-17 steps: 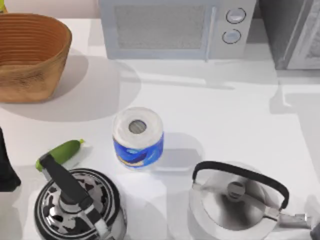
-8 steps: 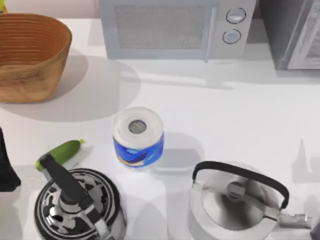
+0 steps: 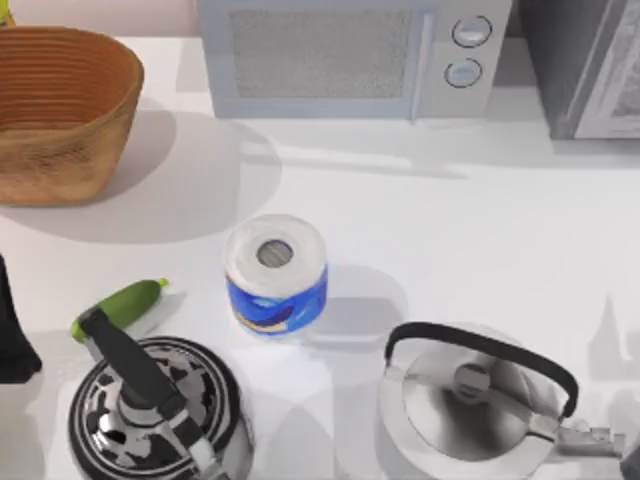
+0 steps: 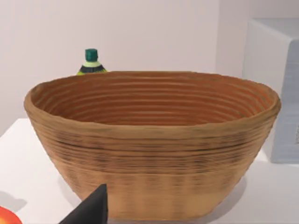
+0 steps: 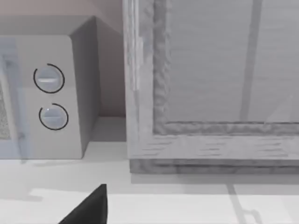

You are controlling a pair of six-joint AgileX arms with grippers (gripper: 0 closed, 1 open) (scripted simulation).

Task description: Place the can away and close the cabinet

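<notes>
2 claws noted: left claw (image 4: 91,210) by the basket (image 4: 149,140), right claw (image 5: 88,205) facing the cabinet (image 5: 210,79) at the worktop (image 3: 450,230) right rear, presumably for its door; grip states and whereabouts of the can cannot be told.

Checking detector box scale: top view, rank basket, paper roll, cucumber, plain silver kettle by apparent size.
1. Plain silver kettle, though cut by the frame edge.
2. Basket, also partly cropped.
3. Paper roll.
4. Cucumber, partly hidden behind the patterned kettle's handle.
</notes>
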